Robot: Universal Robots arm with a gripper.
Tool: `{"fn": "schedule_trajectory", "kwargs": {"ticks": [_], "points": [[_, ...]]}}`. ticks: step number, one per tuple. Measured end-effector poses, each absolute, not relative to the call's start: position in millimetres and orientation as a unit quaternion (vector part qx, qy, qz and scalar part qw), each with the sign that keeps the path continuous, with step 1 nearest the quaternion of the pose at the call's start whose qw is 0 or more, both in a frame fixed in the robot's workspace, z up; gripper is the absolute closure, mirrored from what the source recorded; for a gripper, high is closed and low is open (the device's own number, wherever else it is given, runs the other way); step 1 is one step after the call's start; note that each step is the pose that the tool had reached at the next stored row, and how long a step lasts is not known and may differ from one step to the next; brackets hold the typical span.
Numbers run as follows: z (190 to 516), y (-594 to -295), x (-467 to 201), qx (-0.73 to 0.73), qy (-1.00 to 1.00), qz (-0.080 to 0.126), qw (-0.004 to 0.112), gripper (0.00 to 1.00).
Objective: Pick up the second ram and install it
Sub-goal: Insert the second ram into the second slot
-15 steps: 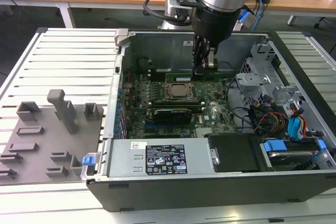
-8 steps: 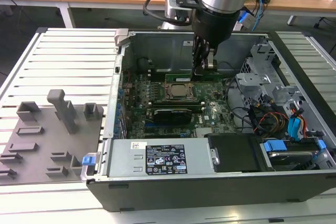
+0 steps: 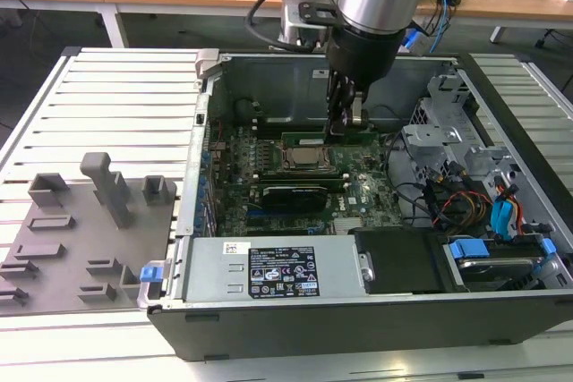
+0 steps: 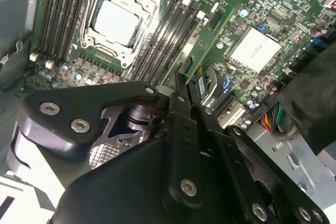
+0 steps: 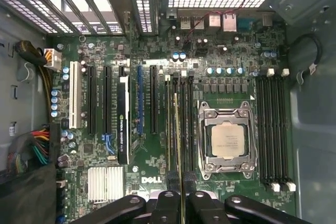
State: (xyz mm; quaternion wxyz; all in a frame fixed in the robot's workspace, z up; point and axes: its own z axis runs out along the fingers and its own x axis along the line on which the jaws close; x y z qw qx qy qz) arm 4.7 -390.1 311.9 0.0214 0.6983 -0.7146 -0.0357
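So the hand is down inside the open computer case. Its fingers are drawn in narrow and pinched on the second ram. In the exterior view the second ram stands on its long edge just on the far side of the processor, running across from that view's left to its right. The first wrist view has the second ram edge-on as a thin green line right over the black slots beside the processor. The hand straddles it from above. It's the same in the second wrist view: a skinny green edge coming out from between the fingers. Whether it's actually clicked down into a slot or just sitting on top of one, I honestly can't tell.

Handling-wise, my take is that this thing weighs next to nothing, so lifting isn't the issue. It's stiff along its length but thin, and the little chips and the contact edge at the bottom are the fragile bits. The best hold is on the two flat faces up near the top edge, around mid-length, so it doesn't pivot or go in crooked. The faces are fairly smooth, so a light squeeze could let it slip, while a hard one risks the chips. The hand appears to have it by that top edge.
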Motion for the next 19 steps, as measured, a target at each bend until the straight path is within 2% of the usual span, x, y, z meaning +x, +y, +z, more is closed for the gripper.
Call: {"fn": "schedule_trajectory", "kwargs": {"ticks": [5,8,19], "points": [[306,-390,5,0.698,-0.715,-0.036,0.021,0.86],[289,-390,5,0.698,-0.715,-0.036,0.021,0.86],[281,-389,-11,0.699,-0.714,-0.050,0.005,0.86]]}}
